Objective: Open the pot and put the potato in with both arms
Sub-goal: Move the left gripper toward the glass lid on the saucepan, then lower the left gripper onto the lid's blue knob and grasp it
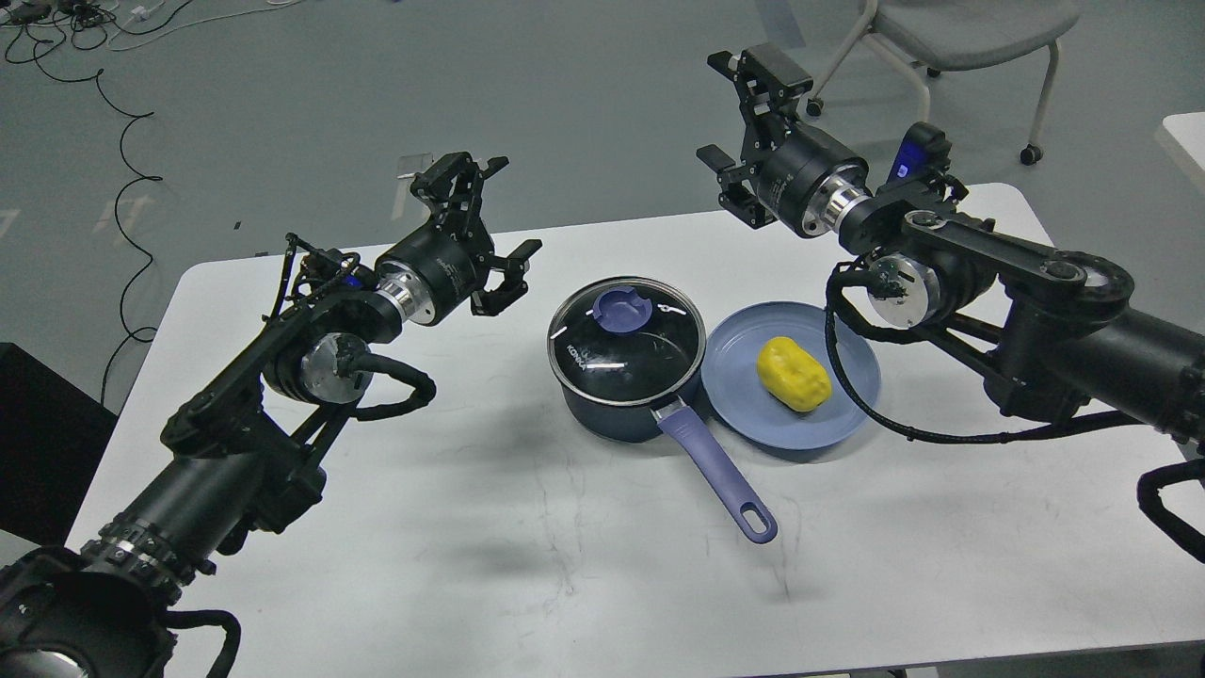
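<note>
A robotics lab or test room, not a home kitchen. A plain white bench stands on a bare grey floor. Loose black cables trail across the floor at the far left. A grey office chair on castors sits behind the bench at the far right.

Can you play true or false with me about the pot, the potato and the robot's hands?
1. The lid is on the pot. True.
2. The potato is inside the pot. False: it lies on the blue plate.
3. The left gripper holds the lid. False: it is open, in the air left of the pot.
4. The right gripper is open and holds nothing. True.
5. The pot's handle points toward the chair. False: it points away.
</note>
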You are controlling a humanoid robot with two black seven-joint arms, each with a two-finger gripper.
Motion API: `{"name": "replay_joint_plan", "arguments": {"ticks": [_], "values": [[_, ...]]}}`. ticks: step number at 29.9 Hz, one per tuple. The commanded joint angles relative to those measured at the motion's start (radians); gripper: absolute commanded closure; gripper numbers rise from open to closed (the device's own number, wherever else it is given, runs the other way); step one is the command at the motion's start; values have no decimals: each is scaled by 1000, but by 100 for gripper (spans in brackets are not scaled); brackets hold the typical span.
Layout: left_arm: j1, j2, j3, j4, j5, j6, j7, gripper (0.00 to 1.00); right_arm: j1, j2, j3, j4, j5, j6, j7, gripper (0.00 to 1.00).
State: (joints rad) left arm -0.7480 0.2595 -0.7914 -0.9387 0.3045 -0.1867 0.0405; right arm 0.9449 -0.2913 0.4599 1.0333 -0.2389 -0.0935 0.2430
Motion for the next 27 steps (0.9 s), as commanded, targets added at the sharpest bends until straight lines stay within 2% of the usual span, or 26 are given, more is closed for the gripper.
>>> {"name": "replay_joint_plan", "arguments": {"ticks": [1, 5, 8, 11, 15, 17, 20, 24, 27], "values": [[-11, 13, -28, -6, 10, -3, 5, 2, -2, -31, 2, 8, 0, 1, 1, 0], [-24, 50, -20, -51, 105, 1, -4, 2, -9, -61, 23, 7, 0, 4, 1, 0], [-25, 81, -20, -138, 426, 12, -8, 2, -52, -95, 72, 7, 4, 23, -11, 0], [-22, 107, -19, -192, 580, 39, -19, 2, -80, -115, 103, 2, 4, 53, -14, 0], [-14, 124, -3, -314, 864, 55, -74, 2, -161, -161, 163, -1, 7, 115, -30, 0], [-16, 126, 30, -347, 944, 56, -89, 2, -182, -169, 174, -1, 7, 121, -30, 0], [-24, 133, 125, -376, 1218, 93, -114, 2, -215, -189, 183, -1, 10, 121, -30, 0], [-30, 127, 246, -370, 1543, 174, -116, 2, -222, -215, 184, -2, 18, 120, -28, 0], [-39, 127, 316, -365, 1688, 178, -116, 2, -224, -232, 195, -2, 20, 120, -28, 0]]}}
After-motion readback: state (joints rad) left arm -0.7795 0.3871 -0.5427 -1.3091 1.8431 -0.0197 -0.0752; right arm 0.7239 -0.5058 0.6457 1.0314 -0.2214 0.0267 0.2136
